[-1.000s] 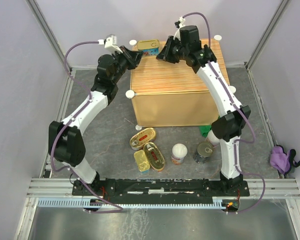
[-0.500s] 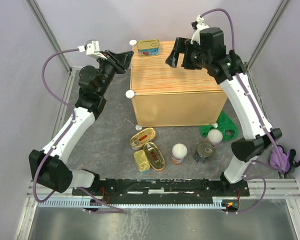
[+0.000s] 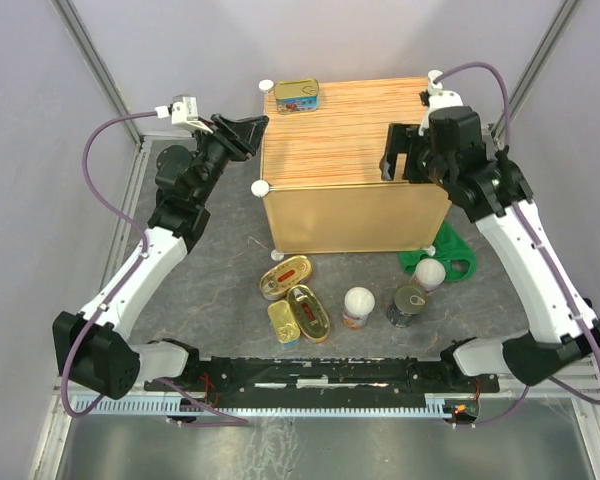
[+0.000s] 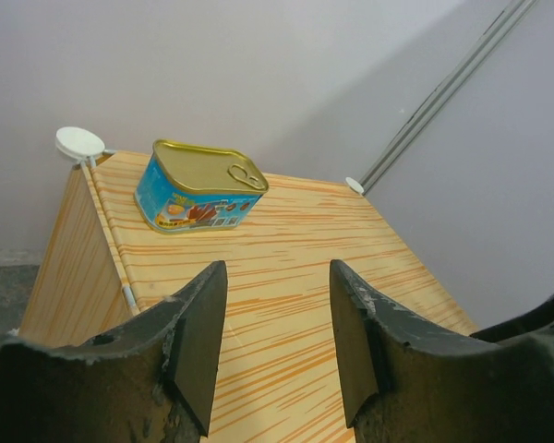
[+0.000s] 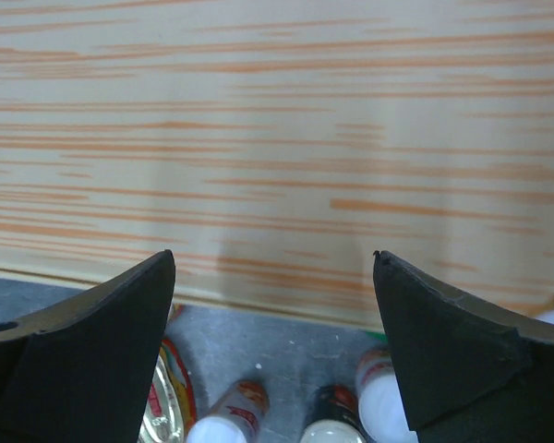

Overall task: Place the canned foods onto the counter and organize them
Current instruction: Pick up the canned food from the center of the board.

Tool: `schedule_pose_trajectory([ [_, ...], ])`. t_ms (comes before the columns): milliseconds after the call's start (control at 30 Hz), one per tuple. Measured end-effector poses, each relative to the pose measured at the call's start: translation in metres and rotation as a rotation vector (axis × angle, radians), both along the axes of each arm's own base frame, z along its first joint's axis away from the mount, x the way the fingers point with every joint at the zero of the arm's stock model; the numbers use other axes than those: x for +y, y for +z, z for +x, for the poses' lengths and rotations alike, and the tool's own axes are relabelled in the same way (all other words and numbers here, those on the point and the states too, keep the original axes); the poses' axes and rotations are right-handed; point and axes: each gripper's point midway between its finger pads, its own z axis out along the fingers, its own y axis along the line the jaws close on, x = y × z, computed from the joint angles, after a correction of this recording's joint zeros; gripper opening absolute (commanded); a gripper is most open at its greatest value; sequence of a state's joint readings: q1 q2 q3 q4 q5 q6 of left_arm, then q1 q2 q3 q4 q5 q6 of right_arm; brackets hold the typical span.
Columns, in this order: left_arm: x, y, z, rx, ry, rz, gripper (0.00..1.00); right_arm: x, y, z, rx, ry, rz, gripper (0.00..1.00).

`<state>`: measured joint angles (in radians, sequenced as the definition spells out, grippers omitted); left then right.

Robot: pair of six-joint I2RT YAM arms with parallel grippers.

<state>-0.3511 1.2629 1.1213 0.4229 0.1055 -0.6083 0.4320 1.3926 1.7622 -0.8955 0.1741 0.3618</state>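
**One tin on the counter, both grippers empty**

The rectangular gold-lidded tin (image 3: pixel 296 95) sits at the far left corner of the counter (image 3: pixel 350 150), beside a white knob (image 3: pixel 266 86). The left gripper (image 3: pixel 252 127) hovers just off the counter's left edge, near the tin but not touching it, its fingers parted around nothing. The right gripper (image 3: pixel 402 160) hangs wide apart over the near right corner, well apart from the tin. Six other items (image 3: pixel 308 312) lie on the table (image 3: pixel 210 260).

The light-wood cube counter (image 3: pixel 345 130) has a pale top striped orange, plain tan sides and white corner knobs (image 3: pixel 259 187). The rectangular tin (image 4: pixel 199 185) at its far left is gold-lidded, with blue sides bearing a red-orange picture.
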Motion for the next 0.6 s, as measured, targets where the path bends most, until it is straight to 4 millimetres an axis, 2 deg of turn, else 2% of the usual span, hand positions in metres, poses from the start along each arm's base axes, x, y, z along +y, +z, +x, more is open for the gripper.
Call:
schedule_pose_trajectory([
  [133, 0.0, -0.006, 0.001, 0.005, 0.0, 0.001, 0.57, -0.023, -0.007, -0.019, -0.021, -0.062, -0.028, 0.85],
  [233, 0.0, -0.007, 0.001, -0.009, 0.003, -0.005, 0.57, -0.036, -0.003, -0.032, -0.038, -0.097, -0.03, 0.83],
  [400, 0.005, -0.02, 0.002, -0.001, 0.03, -0.018, 0.57, -0.055, 0.003, -0.053, -0.042, -0.159, -0.029, 0.82],
  [600, 0.009, -0.025, 0.004, 0.009, 0.052, -0.037, 0.57, -0.076, -0.018, -0.084, 0.022, -0.226, -0.051, 0.85],
])
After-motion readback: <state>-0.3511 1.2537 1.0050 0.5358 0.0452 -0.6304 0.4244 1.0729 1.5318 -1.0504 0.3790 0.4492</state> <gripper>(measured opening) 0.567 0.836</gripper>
